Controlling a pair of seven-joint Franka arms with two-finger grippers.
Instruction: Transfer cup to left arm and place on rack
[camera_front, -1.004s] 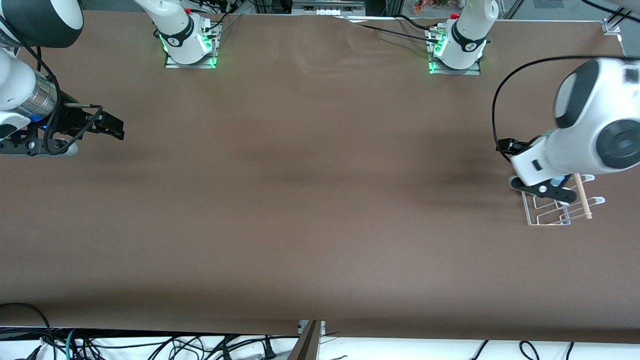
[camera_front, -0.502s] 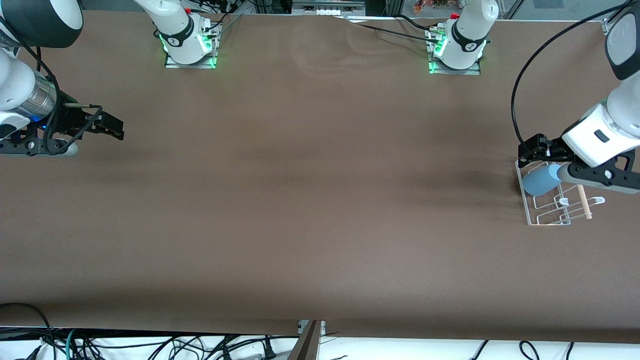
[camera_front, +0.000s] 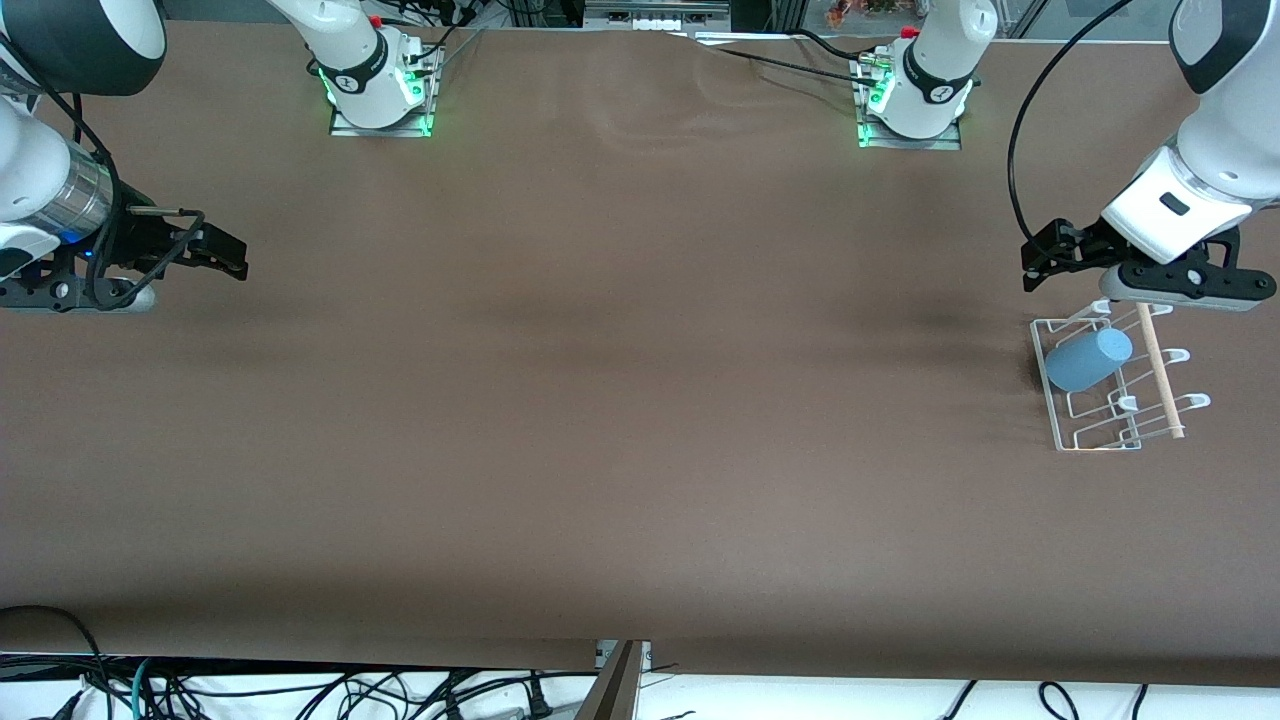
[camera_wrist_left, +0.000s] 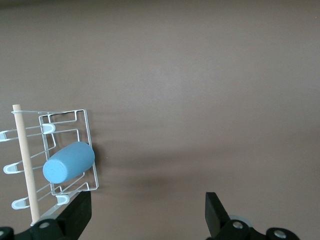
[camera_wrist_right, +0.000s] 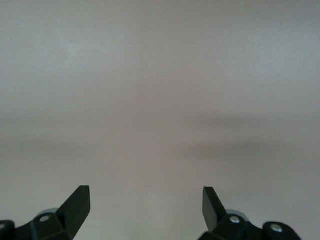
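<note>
Cup (camera_front: 1088, 360): on its side across the wire loops of the rack (camera_front: 1095, 447), at mid-height of the front view near the frame edge at the left arm's end of the counter (camera_front: 640, 400). Closed base turned up toward the left wrist camera, just beside the wooden rod (camera_front: 1160, 375). Free of both claws.

Left claw (camera_front: 1030, 268): in the air just above the rack in the front view, over bare counter beside the rack's rim, jaws spread wide and empty. Apart from the cup, with clear space between.

Right claw (camera_front: 238, 260): at the other edge of the frame, upper part, jaws also wide apart, nothing between them, only bare counter below. Waiting.

Step in hand, by the look of it: the last one, with handover done and the cup set down and let go. Next move probably just lifting the left arm clear without snagging rod or wire. Worth checking whether the cup sits steady, lying tilted rather than hung on a prong.
</note>
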